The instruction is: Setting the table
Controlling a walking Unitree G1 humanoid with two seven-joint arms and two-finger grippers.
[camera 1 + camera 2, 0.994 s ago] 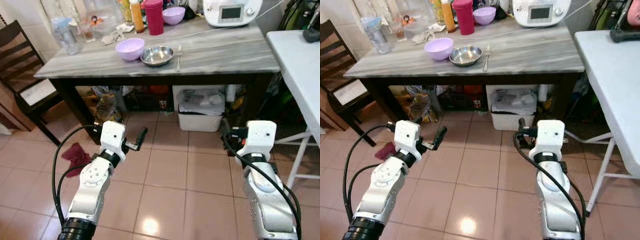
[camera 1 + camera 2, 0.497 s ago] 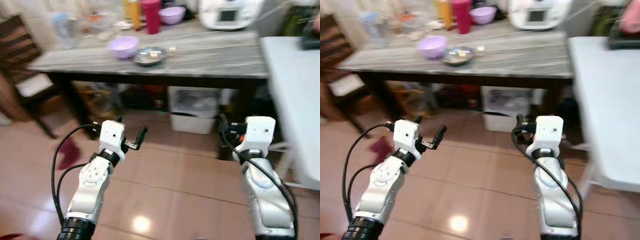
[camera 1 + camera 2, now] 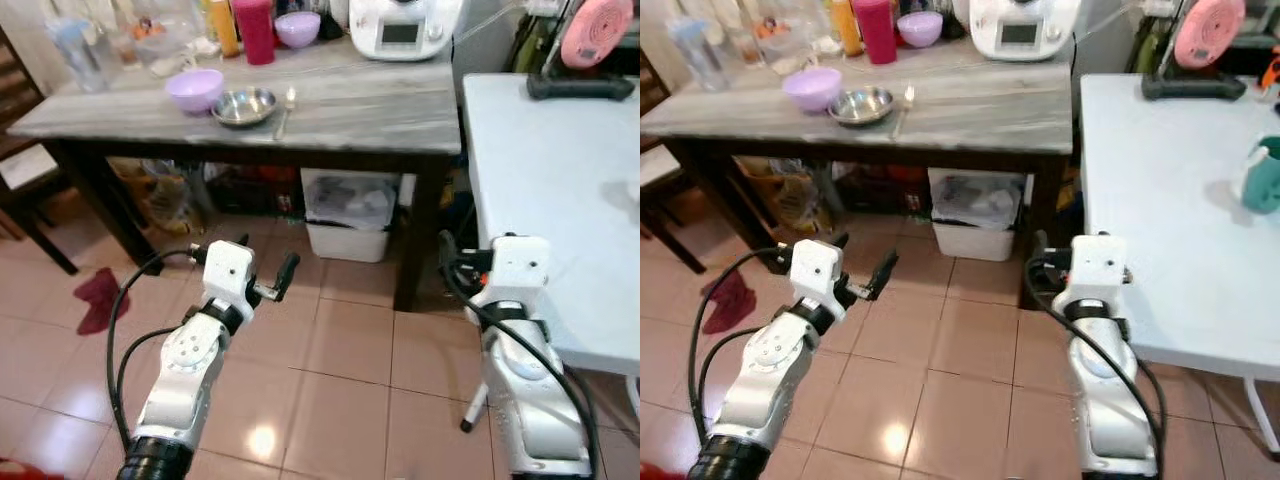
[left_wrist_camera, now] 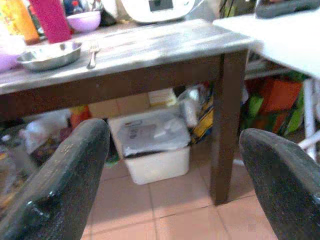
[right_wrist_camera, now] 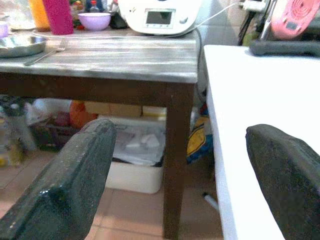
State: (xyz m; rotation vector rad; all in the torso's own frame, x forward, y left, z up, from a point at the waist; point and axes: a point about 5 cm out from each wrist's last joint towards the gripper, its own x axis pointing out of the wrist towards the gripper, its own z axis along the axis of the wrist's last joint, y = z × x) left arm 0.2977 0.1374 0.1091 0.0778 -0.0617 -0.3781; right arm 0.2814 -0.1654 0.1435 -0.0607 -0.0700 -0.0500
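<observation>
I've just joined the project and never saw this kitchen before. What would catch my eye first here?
Two silver arms reach out over the tiled floor, the left end effector and right end effector both open and empty. Ahead, a grey marble-topped table carries a lilac plastic bowl, a shallow steel dish and a fork.

A grey-veined, matt stone-look counter (image 3: 380,100) on dark wood legs carries a shiny steel bowl (image 3: 244,105), a metal fork (image 3: 283,108) and a glossy lilac bowl (image 3: 195,89), probably plastic. The floor (image 3: 345,350) is glazed, reflective terracotta tile. Rough, matt black fingers (image 4: 65,185) contrast with a smooth white tabletop (image 3: 550,190).
</observation>
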